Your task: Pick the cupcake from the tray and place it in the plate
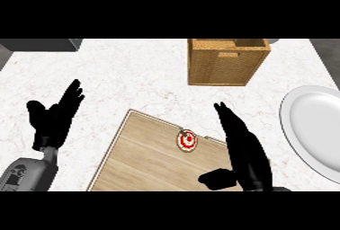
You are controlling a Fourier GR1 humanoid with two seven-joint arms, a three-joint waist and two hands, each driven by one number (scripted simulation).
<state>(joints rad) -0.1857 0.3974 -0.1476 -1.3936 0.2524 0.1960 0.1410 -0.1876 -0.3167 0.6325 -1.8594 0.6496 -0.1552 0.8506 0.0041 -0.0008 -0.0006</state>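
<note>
Cupcake (188, 140) on tray (143, 164), just left of right hand (244, 150), the nearer one. Right hand wide, fingers straight, holding nothing. Left hand (56, 119) open, resting well apart, left. Plate (312, 121) right of right hand.

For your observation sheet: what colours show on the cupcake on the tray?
The cupcake is red and white; head view.

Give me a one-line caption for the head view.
Open right robot hand beside the cupcake on the wooden tray; white plate at right, left robot hand open at left.
</note>
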